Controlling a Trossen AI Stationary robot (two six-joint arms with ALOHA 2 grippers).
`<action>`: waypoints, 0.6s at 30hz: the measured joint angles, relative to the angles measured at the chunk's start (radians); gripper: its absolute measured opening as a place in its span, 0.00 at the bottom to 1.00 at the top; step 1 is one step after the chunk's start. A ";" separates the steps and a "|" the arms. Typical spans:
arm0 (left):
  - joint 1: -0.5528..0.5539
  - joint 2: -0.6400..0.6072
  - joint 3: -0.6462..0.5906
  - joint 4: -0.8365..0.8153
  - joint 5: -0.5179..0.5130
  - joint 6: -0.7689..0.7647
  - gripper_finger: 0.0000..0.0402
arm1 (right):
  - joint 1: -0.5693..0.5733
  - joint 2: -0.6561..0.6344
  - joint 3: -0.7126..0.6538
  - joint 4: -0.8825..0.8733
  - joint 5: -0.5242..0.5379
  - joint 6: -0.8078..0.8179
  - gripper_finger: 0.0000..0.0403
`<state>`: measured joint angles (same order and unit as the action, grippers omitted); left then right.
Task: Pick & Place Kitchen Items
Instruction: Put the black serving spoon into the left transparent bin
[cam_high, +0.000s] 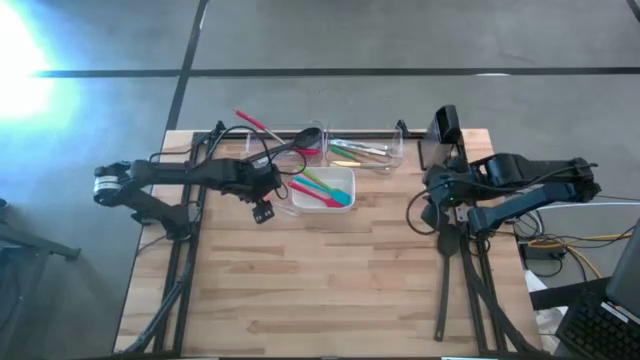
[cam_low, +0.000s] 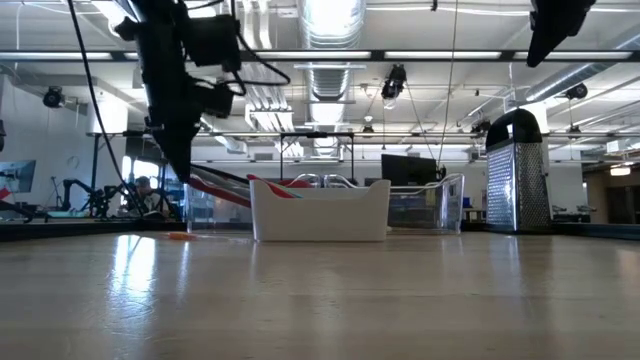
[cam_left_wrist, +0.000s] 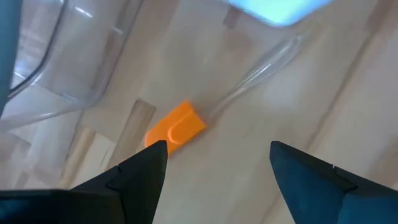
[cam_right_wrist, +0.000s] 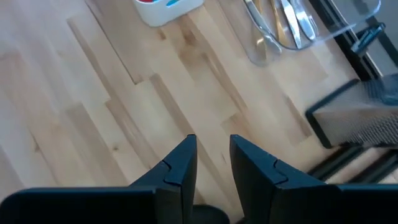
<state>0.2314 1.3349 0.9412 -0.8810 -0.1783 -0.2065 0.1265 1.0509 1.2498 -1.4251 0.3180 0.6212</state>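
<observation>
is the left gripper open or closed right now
Open. In the left wrist view the left gripper has its two dark fingers set wide apart above the orange-tipped spatula, which lies on the table, not gripped.

No text, label, brand, number or sign can be read in any of the views. The box grater (cam_low: 518, 170) beside the clear bins bears no legible marking, and the white dish (cam_low: 320, 211) on the table (cam_high: 330, 280) is plain. The screens in the room far behind the dish show only glare and blur, with no letters that can be made out.
</observation>
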 joint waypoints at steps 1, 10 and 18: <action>0.006 0.009 -0.008 0.003 -0.002 0.023 0.71 | 0.000 0.000 -0.005 0.011 0.000 -0.004 0.22; 0.016 0.093 -0.045 0.077 -0.004 0.077 0.71 | 0.002 -0.007 -0.031 0.012 -0.089 0.112 0.18; 0.016 0.086 -0.064 0.096 -0.071 0.030 0.71 | 0.172 -0.008 -0.172 -0.011 -0.283 0.481 0.15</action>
<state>0.2474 1.4209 0.8768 -0.7849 -0.2498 -0.1768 0.2983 1.0424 1.0774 -1.4358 0.0354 1.1024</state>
